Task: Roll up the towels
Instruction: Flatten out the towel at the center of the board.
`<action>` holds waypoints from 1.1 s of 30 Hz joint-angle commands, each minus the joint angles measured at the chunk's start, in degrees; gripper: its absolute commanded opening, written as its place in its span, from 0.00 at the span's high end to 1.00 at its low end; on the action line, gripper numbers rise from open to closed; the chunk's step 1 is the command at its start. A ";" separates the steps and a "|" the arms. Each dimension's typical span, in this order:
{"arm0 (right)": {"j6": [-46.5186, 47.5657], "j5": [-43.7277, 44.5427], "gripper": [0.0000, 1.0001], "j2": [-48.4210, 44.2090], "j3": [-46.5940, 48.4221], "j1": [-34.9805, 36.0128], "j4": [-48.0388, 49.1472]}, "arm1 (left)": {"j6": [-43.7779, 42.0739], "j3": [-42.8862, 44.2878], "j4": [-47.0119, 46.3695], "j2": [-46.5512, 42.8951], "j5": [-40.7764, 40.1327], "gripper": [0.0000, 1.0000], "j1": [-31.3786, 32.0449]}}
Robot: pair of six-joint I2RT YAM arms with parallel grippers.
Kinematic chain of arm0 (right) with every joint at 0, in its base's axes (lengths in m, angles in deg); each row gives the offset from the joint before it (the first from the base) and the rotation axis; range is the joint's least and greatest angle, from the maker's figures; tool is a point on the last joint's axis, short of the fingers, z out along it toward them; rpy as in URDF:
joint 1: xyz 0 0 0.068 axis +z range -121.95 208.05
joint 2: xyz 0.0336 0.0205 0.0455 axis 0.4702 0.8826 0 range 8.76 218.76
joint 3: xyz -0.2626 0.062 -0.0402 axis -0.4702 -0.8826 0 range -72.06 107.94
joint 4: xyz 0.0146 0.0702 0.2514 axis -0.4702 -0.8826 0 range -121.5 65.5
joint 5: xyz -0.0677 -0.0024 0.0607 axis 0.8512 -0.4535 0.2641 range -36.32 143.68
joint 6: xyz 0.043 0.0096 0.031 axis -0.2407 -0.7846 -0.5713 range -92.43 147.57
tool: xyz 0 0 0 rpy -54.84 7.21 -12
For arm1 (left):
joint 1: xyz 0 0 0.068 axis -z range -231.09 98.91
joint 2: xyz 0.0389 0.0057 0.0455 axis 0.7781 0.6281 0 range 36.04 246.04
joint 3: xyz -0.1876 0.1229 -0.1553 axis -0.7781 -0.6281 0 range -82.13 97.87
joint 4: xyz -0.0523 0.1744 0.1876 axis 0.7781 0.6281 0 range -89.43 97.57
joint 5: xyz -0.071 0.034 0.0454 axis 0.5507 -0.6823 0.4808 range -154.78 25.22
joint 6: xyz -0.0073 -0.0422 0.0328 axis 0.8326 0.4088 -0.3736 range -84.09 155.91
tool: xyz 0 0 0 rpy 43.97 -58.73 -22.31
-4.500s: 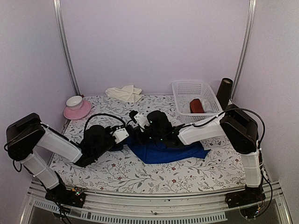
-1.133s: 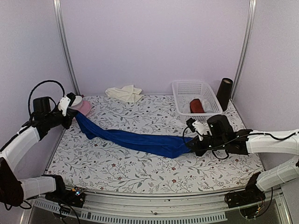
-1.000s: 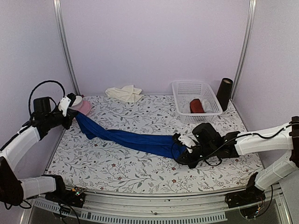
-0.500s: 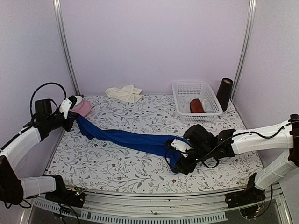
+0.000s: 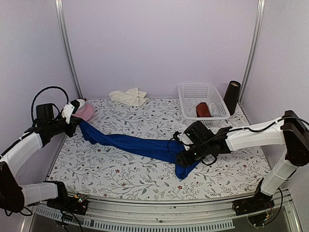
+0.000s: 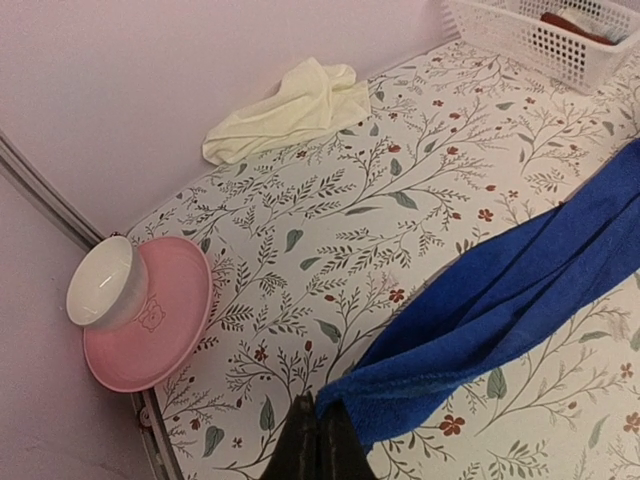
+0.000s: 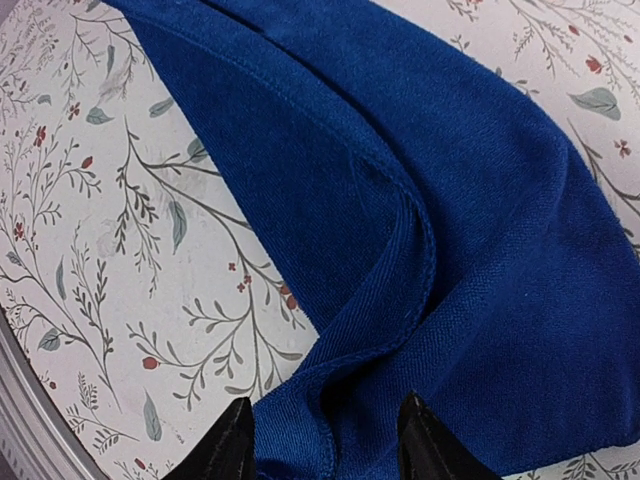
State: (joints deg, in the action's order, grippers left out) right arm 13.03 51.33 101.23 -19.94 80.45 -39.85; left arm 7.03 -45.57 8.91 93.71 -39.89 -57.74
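The royal blue towel (image 5: 140, 145) lies in a long twisted band across the table. My left gripper (image 5: 77, 125) is shut on its left corner next to the pink plate; the left wrist view shows the shut gripper (image 6: 318, 418) pinching the towel's edge (image 6: 520, 290). My right gripper (image 5: 186, 155) hovers open over the towel's bunched right end; the right wrist view shows the gripper (image 7: 322, 415) with its fingers spread over folds of the blue cloth (image 7: 450, 200). The cream towel (image 5: 129, 95) lies crumpled at the back, far from both grippers, and also shows in the left wrist view (image 6: 290, 108).
A pink plate (image 5: 87, 113) with a white bowl (image 6: 103, 297) sits at the back left. A white basket (image 5: 203, 89) at the back right holds a dark red roll (image 5: 203, 109). A black cylinder (image 5: 232, 96) stands beside the basket.
My right gripper has moved toward the front, and the towel's right end has folded and bunched toward the front. The left gripper has risen, now holding the corner.
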 commanded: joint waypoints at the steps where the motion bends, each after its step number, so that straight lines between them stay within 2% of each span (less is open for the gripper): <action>1: -2.86 -3.45 0.54 0.29 -0.73 -0.80 1.91 | 0.06 -1.04 -1.45 0.05 1.00 1.00 -0.51; 11: -3.15 -8.93 0.58 0.44 -3.33 -1.42 3.34 | 0.31 -1.14 -1.76 0.56 0.96 1.00 -0.60; 26: -6.42 -9.58 0.60 0.83 -7.46 -1.56 4.57 | 0.58 -1.44 -2.28 0.78 1.22 1.00 -0.53; 33: -7.02 -10.76 0.65 1.41 -7.79 -1.69 4.61 | 0.65 -1.49 -2.58 1.04 1.06 1.00 -0.57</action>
State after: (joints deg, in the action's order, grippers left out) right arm 6.97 41.97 101.84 -26.72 79.22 -36.33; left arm 7.07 -46.51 7.94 94.33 -39.65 -57.74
